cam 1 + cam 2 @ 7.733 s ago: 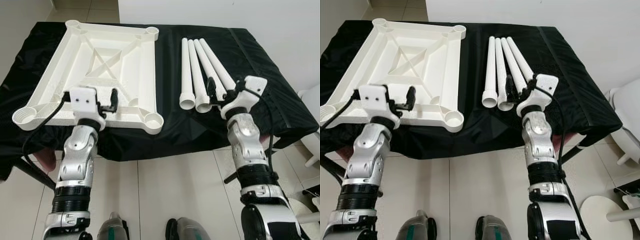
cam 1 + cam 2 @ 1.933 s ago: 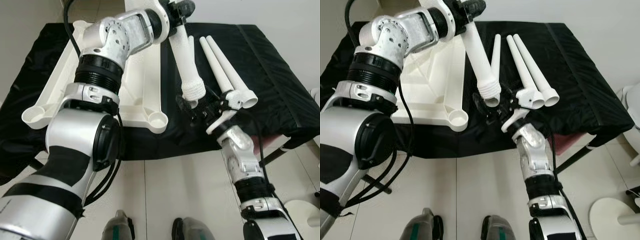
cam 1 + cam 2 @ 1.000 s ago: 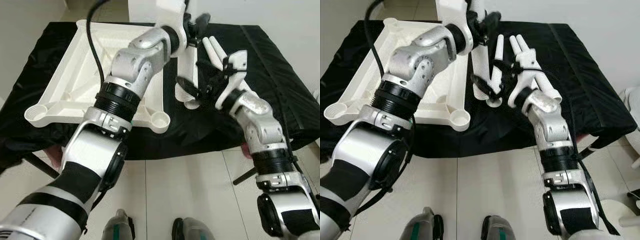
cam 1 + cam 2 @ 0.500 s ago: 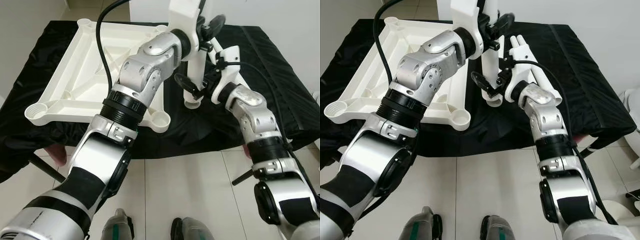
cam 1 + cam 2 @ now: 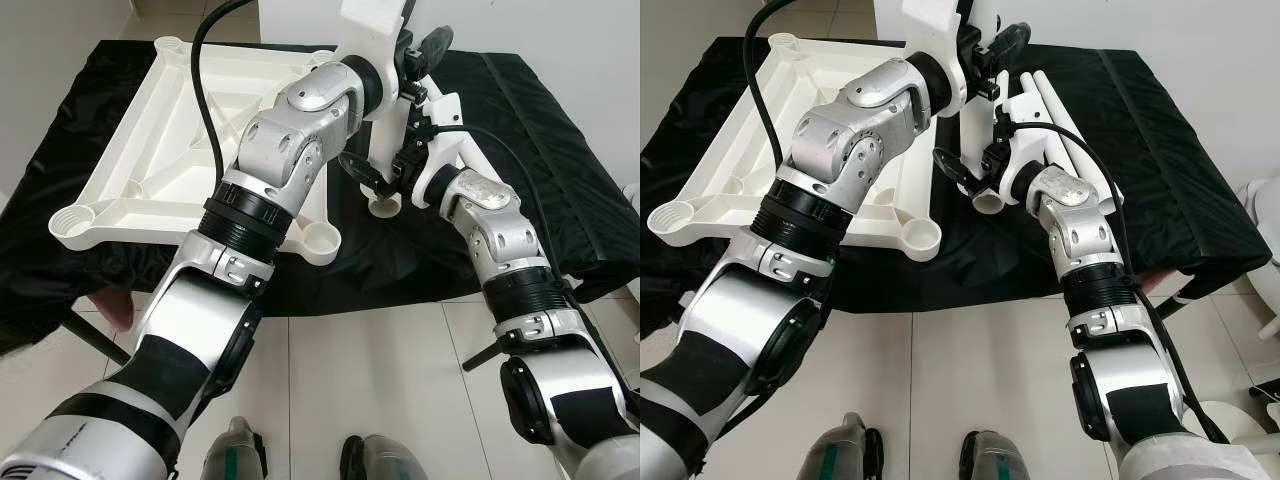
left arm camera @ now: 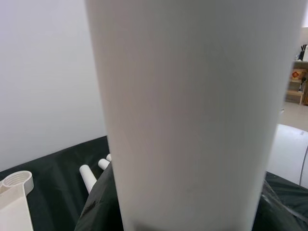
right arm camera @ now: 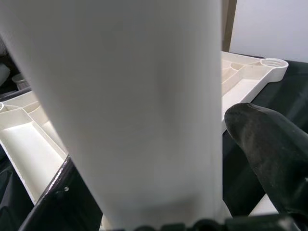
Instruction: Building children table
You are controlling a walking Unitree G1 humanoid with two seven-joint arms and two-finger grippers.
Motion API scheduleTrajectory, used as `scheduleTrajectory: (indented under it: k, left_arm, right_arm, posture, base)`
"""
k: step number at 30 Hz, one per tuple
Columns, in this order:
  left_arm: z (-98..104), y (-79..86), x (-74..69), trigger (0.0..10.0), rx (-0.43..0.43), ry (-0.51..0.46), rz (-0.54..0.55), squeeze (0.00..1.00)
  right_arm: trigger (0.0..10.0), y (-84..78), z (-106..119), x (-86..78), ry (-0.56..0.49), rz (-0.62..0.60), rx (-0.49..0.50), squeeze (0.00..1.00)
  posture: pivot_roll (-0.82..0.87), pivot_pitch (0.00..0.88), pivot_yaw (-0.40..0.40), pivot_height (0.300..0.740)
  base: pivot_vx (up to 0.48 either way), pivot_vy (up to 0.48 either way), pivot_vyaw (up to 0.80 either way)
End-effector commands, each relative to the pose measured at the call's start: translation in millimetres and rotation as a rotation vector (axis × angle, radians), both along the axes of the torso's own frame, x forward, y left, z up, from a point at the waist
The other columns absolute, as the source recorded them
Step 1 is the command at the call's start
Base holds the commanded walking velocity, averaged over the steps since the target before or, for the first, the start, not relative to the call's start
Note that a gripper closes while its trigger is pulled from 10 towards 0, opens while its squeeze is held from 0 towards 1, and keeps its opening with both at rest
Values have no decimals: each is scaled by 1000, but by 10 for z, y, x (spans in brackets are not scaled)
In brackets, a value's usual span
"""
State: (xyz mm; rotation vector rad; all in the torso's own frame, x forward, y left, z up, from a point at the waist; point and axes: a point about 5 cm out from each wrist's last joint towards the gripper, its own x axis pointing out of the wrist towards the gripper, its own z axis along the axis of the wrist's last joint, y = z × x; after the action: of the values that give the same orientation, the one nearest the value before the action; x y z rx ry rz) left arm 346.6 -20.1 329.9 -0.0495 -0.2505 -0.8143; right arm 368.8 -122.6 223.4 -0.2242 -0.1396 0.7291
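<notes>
My left gripper (image 5: 408, 55) is shut on a white table leg (image 5: 386, 130) and holds it upright above the black-covered table (image 5: 560, 150). The leg's lower end (image 5: 987, 200) hangs well above the cloth. My right gripper (image 5: 383, 172) is open, with one black finger (image 7: 269, 144) on each side of the leg's lower part. I cannot tell whether they touch it. The leg (image 6: 192, 120) also looms large in the left wrist view. The white tabletop (image 5: 180, 130) lies upside down at the left, its corner sockets facing up.
Spare white legs (image 5: 1048, 92) lie on the cloth behind my right arm, and their ends (image 6: 87, 174) show past the held leg. A white wall runs behind the table. White furniture (image 5: 1268, 270) stands at the right edge. My feet (image 5: 235, 455) are on the tiled floor.
My left arm has lifted one leg off the cloth and stood it upright. In the last second my right gripper barely moved, keeping its open fingers around the leg's lower part.
</notes>
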Motion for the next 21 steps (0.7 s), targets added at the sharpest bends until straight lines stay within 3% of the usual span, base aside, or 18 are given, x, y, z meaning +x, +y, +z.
scheduleTrajectory:
  k: [1, 5, 6, 8, 9, 10, 11, 15, 16, 21]
  left_arm:
    - [-77, -213, -151, 10000, 33, 8, -190, 0]
    - [-100, -223, -149, 10000, 39, 12, -189, 0]
    - [-115, -231, -148, 10000, 42, 16, -190, 0]
    - [-126, -236, -147, 10000, 44, 18, -190, 0]
    - [-158, -252, -147, 10000, 54, 21, -190, 0]
    - [-176, -262, -148, 10000, 57, 25, -191, 0]
    - [-199, -276, -148, 10000, 62, 29, -191, 0]
    - [-227, -291, -150, 10000, 68, 34, -192, 0]
    - [-252, -308, -155, 10000, 73, 38, -194, 0]
    - [-289, -335, -151, 10000, 81, 41, -184, 0]
  right_arm:
    - [10000, 118, 167, -14, -68, 54, 16, 0]
    - [10000, 115, 174, -7, -74, 49, 21, 0]
    - [6078, 115, 181, -7, -77, 48, 25, 0]
    - [6588, 115, 185, -8, -78, 48, 28, 0]
    - [5294, 123, 204, -19, -87, 59, 35, 0]
    - [5804, 124, 212, -20, -91, 58, 37, 0]
    - [8667, 127, 220, -24, -95, 60, 40, 0]
    - [8588, 133, 225, -29, -95, 67, 44, 0]
    - [9843, 142, 225, -37, -95, 73, 46, 0]
    - [10000, 164, 163, -56, -80, 82, 45, 0]
  posture:
    - [-33, 0, -25, 740]
    - [-34, 0, -23, 740]
    - [-35, 0, -20, 740]
    - [-35, 0, -20, 740]
    - [-37, 0, -17, 740]
    - [-37, 0, -16, 740]
    - [-37, 0, -16, 740]
    - [-37, 0, -14, 740]
    - [-38, 0, -12, 740]
    - [-40, 3, -9, 740]
  base:
    - [0, 0, 0]
    - [0, 0, 0]
    - [0, 0, 0]
    - [0, 0, 0]
    - [0, 0, 0]
    - [0, 0, 0]
    - [0, 0, 0]
    - [0, 0, 0]
    - [0, 0, 0]
    - [0, 0, 0]
